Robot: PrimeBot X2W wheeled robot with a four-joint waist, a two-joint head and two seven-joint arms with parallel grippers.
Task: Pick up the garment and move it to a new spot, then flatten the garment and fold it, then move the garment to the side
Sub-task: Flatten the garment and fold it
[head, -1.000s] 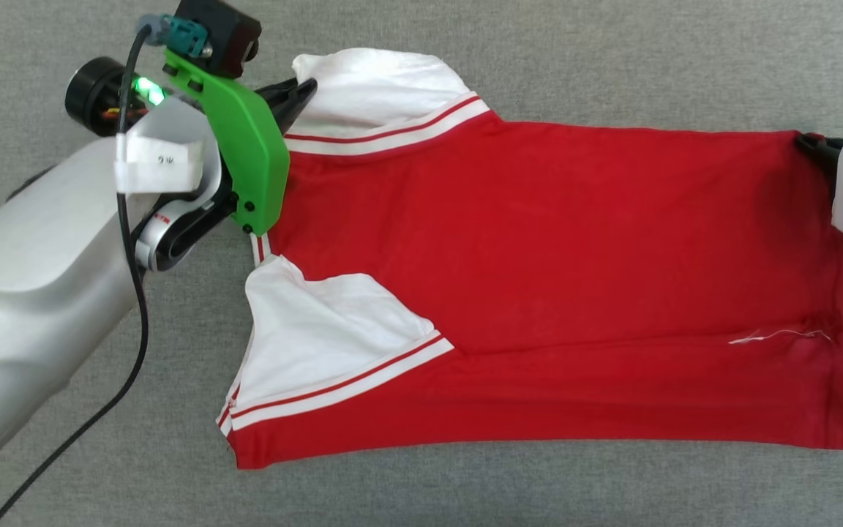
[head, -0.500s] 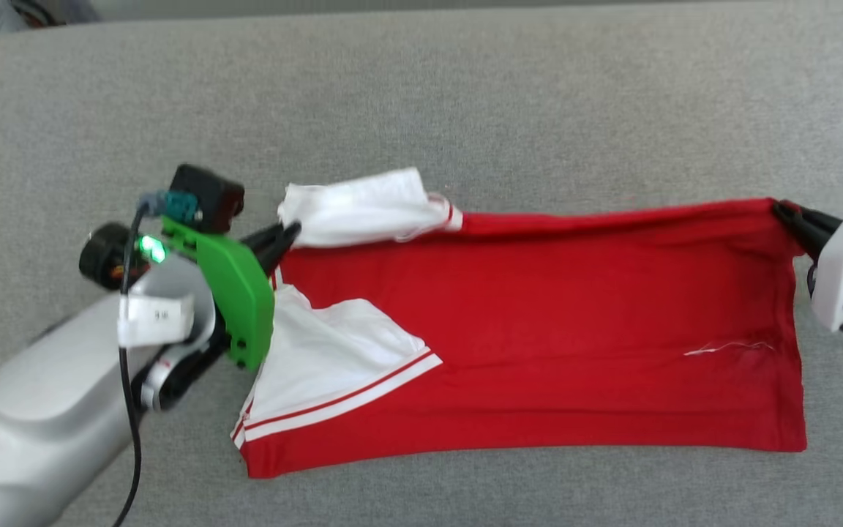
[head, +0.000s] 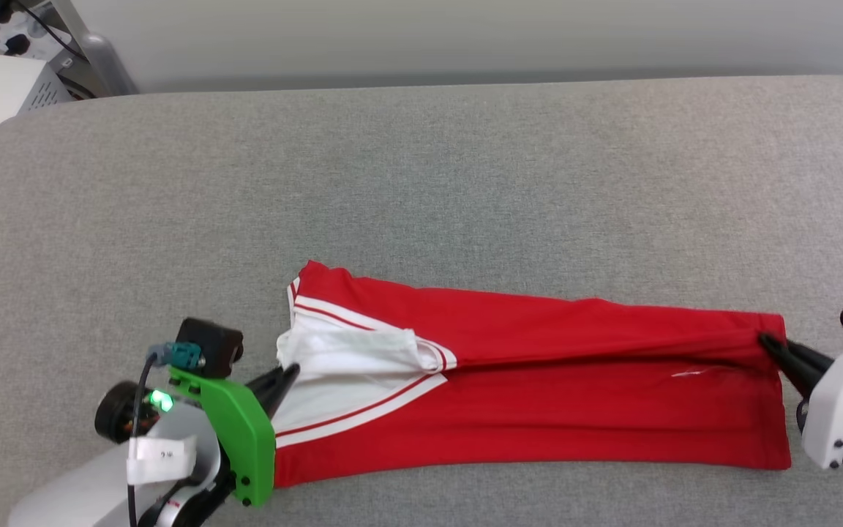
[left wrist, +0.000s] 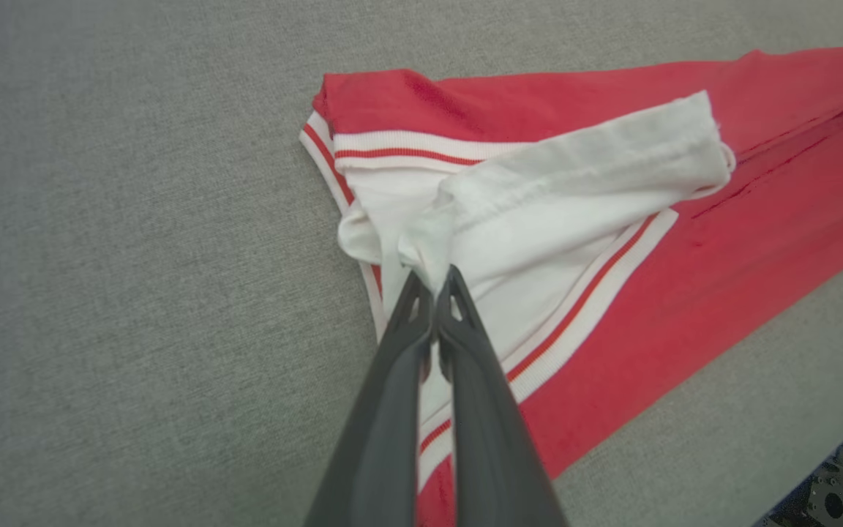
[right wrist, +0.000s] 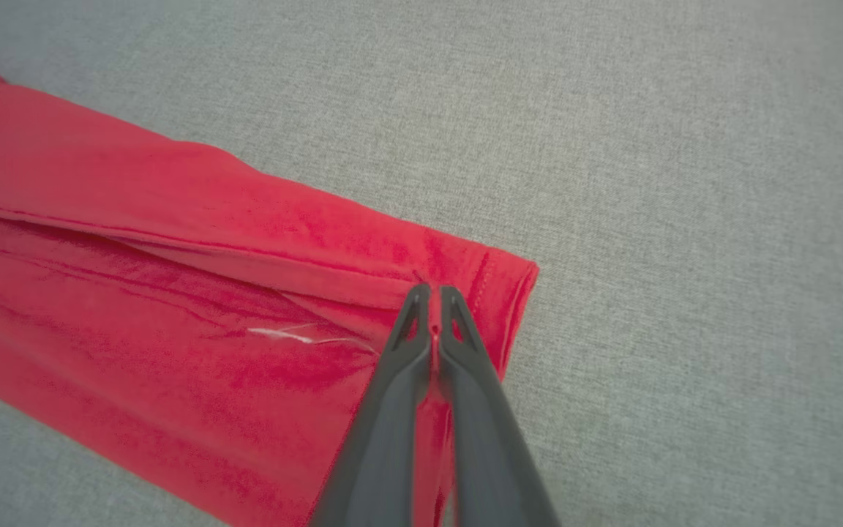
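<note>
Head view: the garment (head: 538,395) lies as a long red band across the near middle of the grey padded surface (head: 421,183), collar end to the left, hem end to the right; its far portion is doubled over toward the near side, so a lengthwise fold is judged to be in hand; the left gripper (head: 286,377) is closed on white cloth at the collar end, the right gripper (head: 769,344) is closed on the red corner at the hem end; neither hold is released yet; judged remaining: laying the flap down, any further folds, and the move to the side. Left wrist view: the two dark fingers meet at their tips and pinch the edge of the white sleeve (left wrist: 575,168), which lies rolled over the red-and-white striped trim; the cloth there is bunched, not flat. Right wrist view: the fingers are shut with a sliver of red cloth between the tips, at the hem corner where the upper layer ends; a loose white thread (right wrist: 282,334) lies on the lower layer just beside them. Writing: none is visible on the garment's exposed face; a white tag (head: 160,457) on the left arm, beside the green bracket (head: 238,432), bears small marks too small to read.
</note>
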